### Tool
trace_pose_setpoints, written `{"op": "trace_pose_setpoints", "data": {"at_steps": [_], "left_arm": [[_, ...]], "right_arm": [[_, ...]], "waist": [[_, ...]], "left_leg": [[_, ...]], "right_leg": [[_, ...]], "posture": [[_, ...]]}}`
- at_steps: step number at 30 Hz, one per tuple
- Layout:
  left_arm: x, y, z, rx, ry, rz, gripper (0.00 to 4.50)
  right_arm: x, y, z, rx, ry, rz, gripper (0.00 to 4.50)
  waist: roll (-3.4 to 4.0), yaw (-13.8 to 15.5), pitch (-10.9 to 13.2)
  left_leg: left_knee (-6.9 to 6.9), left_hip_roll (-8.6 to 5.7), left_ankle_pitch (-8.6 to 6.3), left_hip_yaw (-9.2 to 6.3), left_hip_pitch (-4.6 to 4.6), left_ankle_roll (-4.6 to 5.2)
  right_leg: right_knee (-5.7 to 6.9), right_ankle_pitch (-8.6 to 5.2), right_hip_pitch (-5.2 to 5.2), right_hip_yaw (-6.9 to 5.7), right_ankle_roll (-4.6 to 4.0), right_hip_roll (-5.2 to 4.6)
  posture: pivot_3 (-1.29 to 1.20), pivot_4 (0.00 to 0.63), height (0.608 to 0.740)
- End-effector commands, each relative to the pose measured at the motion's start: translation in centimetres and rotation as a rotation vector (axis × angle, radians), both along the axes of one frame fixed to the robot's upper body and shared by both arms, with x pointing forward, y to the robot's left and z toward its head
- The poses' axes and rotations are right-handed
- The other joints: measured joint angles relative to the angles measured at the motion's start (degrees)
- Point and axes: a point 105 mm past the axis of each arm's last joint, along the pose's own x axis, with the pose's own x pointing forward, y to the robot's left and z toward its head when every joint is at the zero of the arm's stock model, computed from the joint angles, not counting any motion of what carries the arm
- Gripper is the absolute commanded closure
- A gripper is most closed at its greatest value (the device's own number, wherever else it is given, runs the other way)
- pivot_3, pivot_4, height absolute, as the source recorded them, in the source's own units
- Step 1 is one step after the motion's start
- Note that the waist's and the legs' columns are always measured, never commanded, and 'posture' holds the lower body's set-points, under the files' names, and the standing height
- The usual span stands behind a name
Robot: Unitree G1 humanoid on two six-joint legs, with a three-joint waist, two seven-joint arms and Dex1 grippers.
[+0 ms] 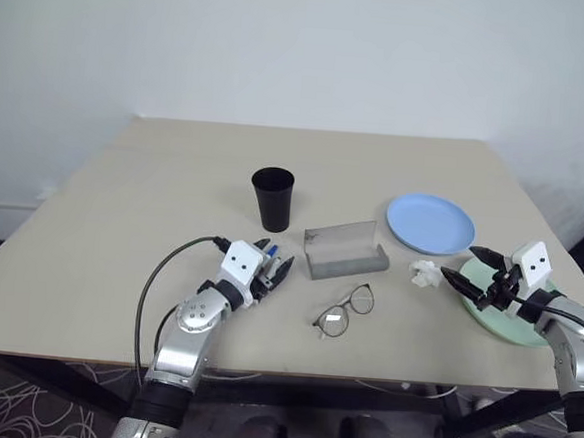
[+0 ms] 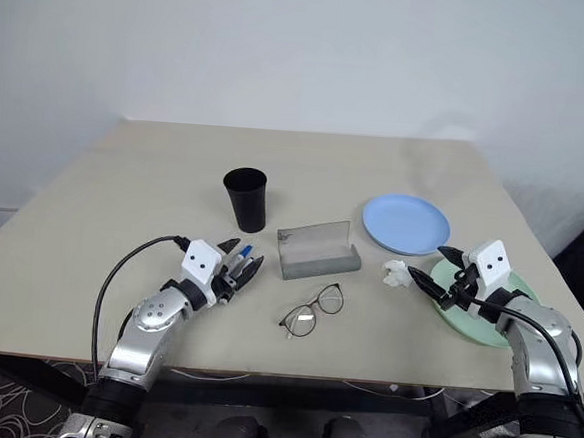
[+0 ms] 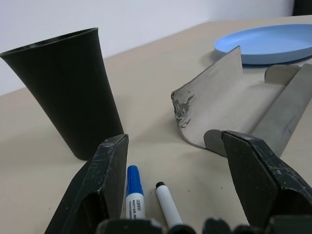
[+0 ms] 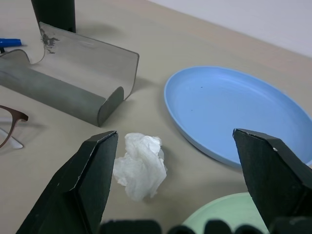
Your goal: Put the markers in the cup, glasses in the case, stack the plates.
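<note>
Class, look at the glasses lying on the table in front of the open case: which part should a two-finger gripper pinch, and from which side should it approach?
Probably the bridge of the glasses, approached from above: the thin frame lies flat on the table, so only a top-down pinch between the lenses avoids pressing on them.

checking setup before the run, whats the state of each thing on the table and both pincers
cup: upright, empty as far as visible
case: lid open, empty
glasses: on table, outside case
markers: lying between left pincer fingers, capped
plates: unstacked
left pincer: open
right pincer: open, empty
</note>
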Motion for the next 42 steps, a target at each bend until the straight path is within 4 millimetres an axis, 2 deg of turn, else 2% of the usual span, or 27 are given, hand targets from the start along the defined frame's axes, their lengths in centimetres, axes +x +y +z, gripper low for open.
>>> {"op": "trace_pose_setpoints", "data": {"at_steps": [1,7,10,15,18,28,33,42], "left_arm": [[-0.1,-0.6,1.6,-0.008,-0.056,-0.016,1.31],[-0.2,-0.1,1.7,0.0,-0.055,-0.021,1.31],[0.1,0.6,1.9,0.016,-0.06,-0.03,1.31],[1.1,2.3,2.6,0.044,-0.076,-0.019,1.31],[1.4,3.1,2.9,0.045,-0.079,-0.017,1.31],[1.1,2.4,2.7,0.026,-0.075,-0.073,1.31],[0.7,2.7,2.5,0.02,-0.073,-0.051,1.31],[-0.4,0.6,2.1,0.008,-0.034,-0.17,1.31]], "right_arm": [[0.2,-0.3,1.8,-0.002,-0.062,-0.001,0.41],[0.4,-0.5,1.9,-0.003,-0.07,-0.004,0.41],[-0.2,-1.0,2.0,0.007,-0.057,-0.004,0.41],[-1.4,-2.5,0.6,0.002,0.01,-0.015,0.41],[-1.5,-2.5,0.3,0.003,0.01,-0.023,0.41],[-1.4,-1.4,1.0,0.032,-0.029,-0.025,0.41],[-1.4,-0.7,0.8,0.034,-0.022,-0.027,0.41],[-1.1,-0.3,1.1,0.015,-0.012,-0.048,0.41]], "waist": [[0.0,-0.01,0.0],[0.0,-0.02,0.0],[0.0,-0.02,0.0],[-0.02,0.03,0.0],[-0.02,-0.07,0.01],[-0.02,-0.03,0.01],[-0.02,-0.04,0.01],[-0.02,-0.01,0.01]], "left_leg": [[0.0,0.0,0.0,0.01,0.0,0.0],[0.0,0.01,0.05,0.13,-0.01,0.09],[0.0,0.06,0.03,0.38,-0.02,0.07],[0.0,0.07,0.0,0.42,-0.06,0.01],[0.0,0.12,-0.03,0.42,-0.04,-0.03],[0.0,0.25,-0.06,0.51,0.01,-0.06],[0.0,0.27,-0.06,0.51,0.02,-0.06],[0.0,0.3,-0.08,0.54,0.01,-0.08]], "right_leg": [[0.0,0.0,-0.01,0.01,0.0,0.0],[0.01,0.0,-0.06,0.02,0.0,0.0],[0.01,0.0,-0.08,0.02,0.0,0.0],[0.0,0.0,-0.13,0.02,0.0,-0.01],[-0.02,0.0,-0.14,0.04,0.0,-0.01],[-0.01,0.0,-0.2,0.05,0.0,0.01],[0.0,0.0,-0.21,0.05,0.0,0.01],[-0.02,0.0,-0.23,0.05,0.0,0.0]], "posture": [[0.0,0.0,0.733],[0.0,0.0,0.733],[0.0,0.0,0.733],[0.0,0.0,0.733],[0.0,0.0,0.733],[0.0,0.0,0.733],[0.0,0.0,0.733],[0.0,0.0,0.733]]}}
